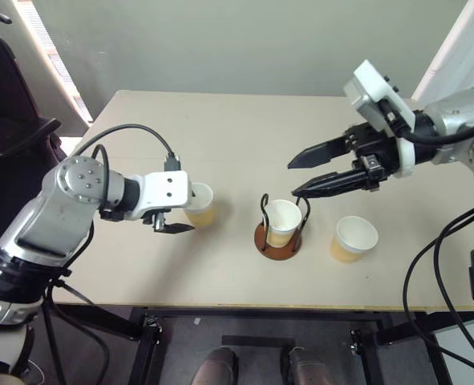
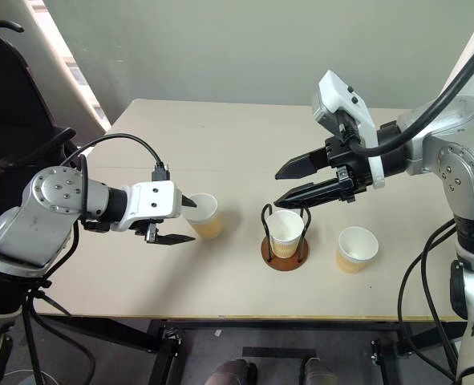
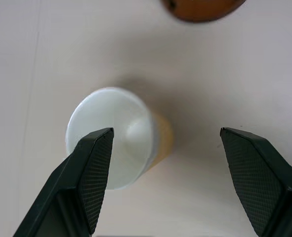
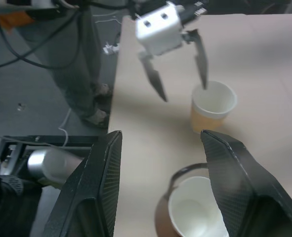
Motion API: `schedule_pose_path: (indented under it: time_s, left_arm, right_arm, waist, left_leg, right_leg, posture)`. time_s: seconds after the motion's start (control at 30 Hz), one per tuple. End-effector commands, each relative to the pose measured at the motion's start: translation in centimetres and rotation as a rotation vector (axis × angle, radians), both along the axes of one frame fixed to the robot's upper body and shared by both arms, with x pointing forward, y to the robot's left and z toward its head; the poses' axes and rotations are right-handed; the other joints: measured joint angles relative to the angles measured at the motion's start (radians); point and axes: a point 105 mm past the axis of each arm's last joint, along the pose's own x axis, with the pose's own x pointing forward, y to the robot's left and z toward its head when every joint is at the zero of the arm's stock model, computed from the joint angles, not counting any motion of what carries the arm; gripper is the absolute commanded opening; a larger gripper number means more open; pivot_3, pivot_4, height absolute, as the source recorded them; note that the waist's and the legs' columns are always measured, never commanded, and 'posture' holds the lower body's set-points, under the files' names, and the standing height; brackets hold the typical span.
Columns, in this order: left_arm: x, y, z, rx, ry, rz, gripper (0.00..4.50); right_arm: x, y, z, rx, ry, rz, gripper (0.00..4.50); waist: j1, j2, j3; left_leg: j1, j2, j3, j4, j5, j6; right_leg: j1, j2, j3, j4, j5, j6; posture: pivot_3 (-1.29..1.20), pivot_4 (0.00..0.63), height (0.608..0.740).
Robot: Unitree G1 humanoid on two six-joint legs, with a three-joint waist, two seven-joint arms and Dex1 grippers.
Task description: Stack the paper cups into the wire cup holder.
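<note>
Cups number three on the tabletop (image 1: 220, 120), all upright. One cup (image 1: 283, 220) already sits inside the wire cup holder (image 1: 279, 241), near the middle of the near half. A second cup (image 1: 354, 238) stands just right of the holder, apart from it. The third cup (image 1: 199, 204) stands to the holder's left.

The left claw (image 1: 180, 212) is at that left cup, fingers spread wide; the wrist view shows one finger (image 3: 94, 173) overlapping the rim and the other well clear, so nothing is gripped. Whether that finger touches the rim I cannot tell. The right claw (image 1: 302, 176) hangs above the holder, fingers parted and empty.

These cups look very light, thin-walled and easily crushed, and an empty one would probably tip or slide under a sideways nudge. The rolled rim looks like the stiffest part. A gentle squeeze across the wall just below the rim, fingers on opposite sides, seems the safest hold; a hard pinch would likely dent the wall and spoil the nesting.
</note>
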Motion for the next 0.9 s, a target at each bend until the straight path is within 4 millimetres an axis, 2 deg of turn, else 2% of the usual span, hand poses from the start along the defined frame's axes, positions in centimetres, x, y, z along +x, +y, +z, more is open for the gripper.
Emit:
schedule_pose_path:
  time_s: [0.03, 0.33, 0.57, 0.67, 0.77, 0.9]
  left_arm:
    - [0.9, 0.3, 1.0, 0.043, -0.078, 0.013, 3.71]
    - [2.5, 0.8, -0.8, 0.08, -0.066, 0.031, 3.71]
    - [3.4, 0.2, -2.4, 0.08, -0.029, 0.008, 3.71]
    - [3.4, -0.1, -3.2, 0.092, -0.009, -0.024, 3.1]
    - [3.1, -0.4, -3.5, 0.095, 0.007, -0.071, 2.09]
    - [2.8, -1.3, -2.8, 0.074, 0.009, -0.134, 0.55]
  right_arm:
    - [-0.6, -0.1, 0.8, 0.026, -0.029, 0.007, 2.57]
    - [-0.6, -0.3, 0.5, 0.025, -0.024, -0.008, 2.57]
    - [-0.6, -0.3, 0.3, 0.025, -0.024, -0.015, 2.57]
    - [-0.6, -0.3, 0.2, 0.025, -0.022, -0.017, 2.62]
    - [-0.7, -0.5, 0.0, 0.027, -0.023, -0.019, 2.62]
    - [-0.6, -0.9, -0.3, 0.022, -0.024, -0.029, 2.62]
  waist:
    - [0.0, 0.0, 0.0]
    - [0.0, 0.0, 0.0]
    - [0.001, 0.0, 0.0]
    - [0.001, 0.0, 0.0]
    - [0.001, 0.0, 0.0]
    - [0.002, 0.0, 0.0]
  left_leg:
    - [0.0, 0.0, 0.0, 0.0, 0.0, 0.0]
    - [-0.001, 0.0, 0.0, 0.0, -0.001, 0.0]
    - [-0.001, 0.0, 0.0, 0.0, -0.001, 0.0]
    - [-0.001, 0.0, 0.0, 0.0, -0.001, 0.0]
    - [-0.001, 0.0, 0.0, 0.0, -0.001, 0.0]
    - [-0.001, 0.0, 0.0, 0.0, -0.001, 0.0]
  right_leg:
    - [0.0, 0.0, 0.0, 0.0, 0.0, 0.0]
    - [-0.001, 0.0, 0.0, 0.0, 0.0, 0.0]
    - [-0.001, 0.0, 0.0, 0.0, 0.0, 0.0]
    - [-0.001, 0.0, 0.0, 0.001, 0.0, 0.0]
    - [-0.001, 0.0, 0.0, 0.001, 0.0, 0.001]
    - [-0.001, 0.0, 0.0, 0.001, 0.001, 0.001]
  posture:
    - [0.0, 0.15, 0.74]
    - [0.0, 0.15, 0.74]
    - [0.0, 0.15, 0.74]
    - [0.0, 0.15, 0.74]
    - [0.0, 0.15, 0.74]
    - [0.0, 0.15, 0.74]
